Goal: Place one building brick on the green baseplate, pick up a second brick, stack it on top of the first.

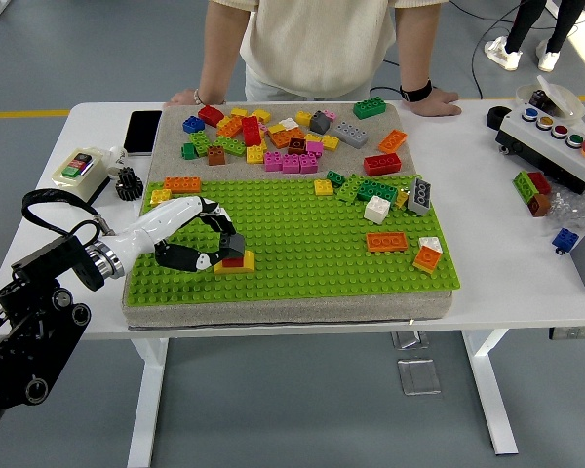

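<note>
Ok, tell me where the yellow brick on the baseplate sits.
In the head view, the yellow brick lies on the green baseplate near its front left corner, a red brick on top, under the left hand.

No legible text, label, brand, number or sign appears in this view. The control box (556, 136) at the table's (507, 283) far right corner carries coloured buttons without readable marking. The phone (142, 132) near the far left corner shows a dark, blank screen.

Green baseplate (302, 234) (red-on-yellow bricks (236, 262))
</note>
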